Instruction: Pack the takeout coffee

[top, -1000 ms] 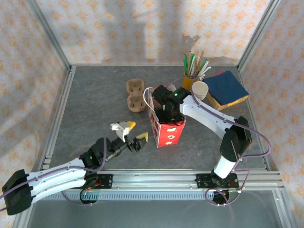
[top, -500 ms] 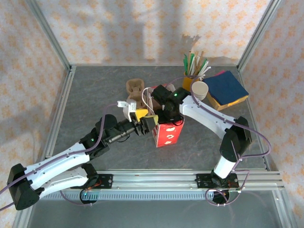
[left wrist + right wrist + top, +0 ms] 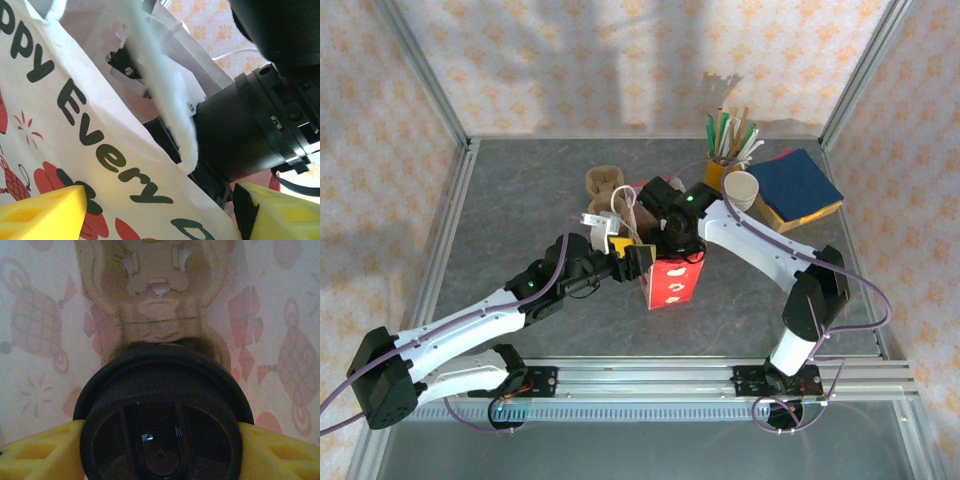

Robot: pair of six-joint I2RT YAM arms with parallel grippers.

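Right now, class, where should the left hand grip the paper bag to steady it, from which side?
The paper bag's upright left wall near its top edge, from the left. That thin wall stands between the left hand's open fingers; the right hand occupies the mouth.
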